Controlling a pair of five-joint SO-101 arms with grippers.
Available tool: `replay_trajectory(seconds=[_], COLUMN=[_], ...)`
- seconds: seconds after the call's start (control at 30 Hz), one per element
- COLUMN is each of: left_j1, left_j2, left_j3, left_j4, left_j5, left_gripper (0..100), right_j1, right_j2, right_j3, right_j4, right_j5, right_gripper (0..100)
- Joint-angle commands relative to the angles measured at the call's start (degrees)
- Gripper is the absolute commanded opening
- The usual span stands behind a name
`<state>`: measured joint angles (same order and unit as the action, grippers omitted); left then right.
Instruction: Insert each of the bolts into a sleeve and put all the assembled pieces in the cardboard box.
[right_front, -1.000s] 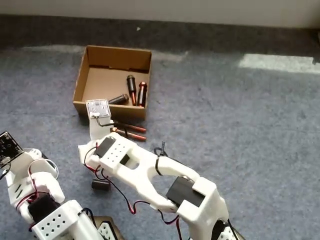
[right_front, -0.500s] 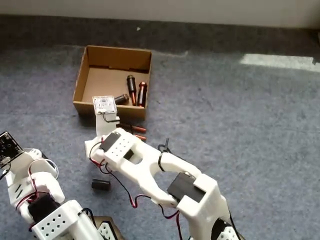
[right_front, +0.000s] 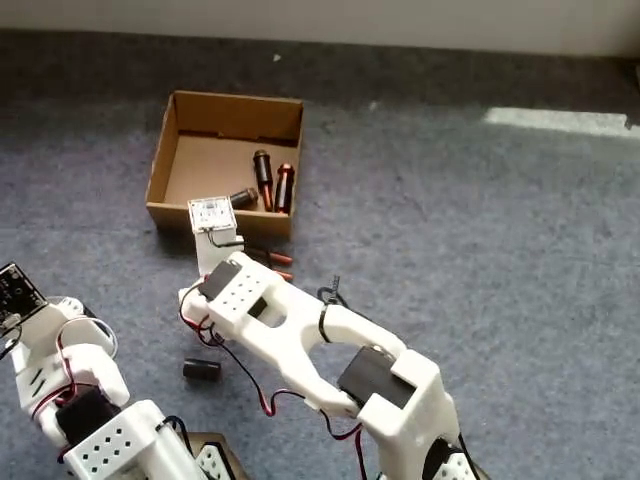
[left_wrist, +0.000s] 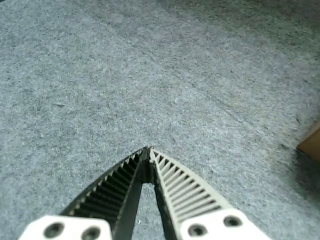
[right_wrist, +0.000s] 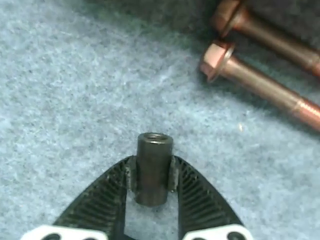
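right tool pitched down, clamped on sleeve beside 2 bolts | left tool together over carpet

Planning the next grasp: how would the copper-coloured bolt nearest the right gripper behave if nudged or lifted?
The bolt looks like solid metal, so probably stiff and heavy for its size. Its round shank could roll, though the flanged hex head and carpet should curb that. Smooth shank may slip when gripped.

dark threaded sleeve clamped between the fingers, near two copper bolts lying side by side.
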<state>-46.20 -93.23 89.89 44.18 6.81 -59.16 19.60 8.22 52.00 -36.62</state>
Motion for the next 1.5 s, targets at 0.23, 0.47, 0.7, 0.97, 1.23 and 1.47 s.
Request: replay_trajectory(seconds=[0.23,0.47,0.7,0.97,1.23,1.47], left_j1=[4.26,13.05,26.33,41.45,49.45,49.98], left_j2=[-0.31,-0.31,0.48,18.07,50.51,72.22], left_j3=[-1.19,-1.45,-9.19,-28.44,-44.09,-52.18], left_j4=[-1.23,-0.97,3.52,14.33,17.49,19.87], left_j5=[0.35,-0.88,-5.19,-5.98,-1.93,18.55], left_gripper=[1,1,1,1,1,20], right_j1=[0.48,1.45,15.25,28.00,34.86,36.79], right_j2=[-21.67,-38.90,-56.75,-67.91,-70.20,-70.20], right_j3=[11.38,22.55,36.18,46.46,60.79,65.10], right_j4=[1.63,8.04,9.10,8.13,-6.55,-10.77], right_j5=[8.00,11.25,15.65,16.44,15.91,13.89], right_gripper=[0.5,0.5,0.5,0.5,0.5,0.5])
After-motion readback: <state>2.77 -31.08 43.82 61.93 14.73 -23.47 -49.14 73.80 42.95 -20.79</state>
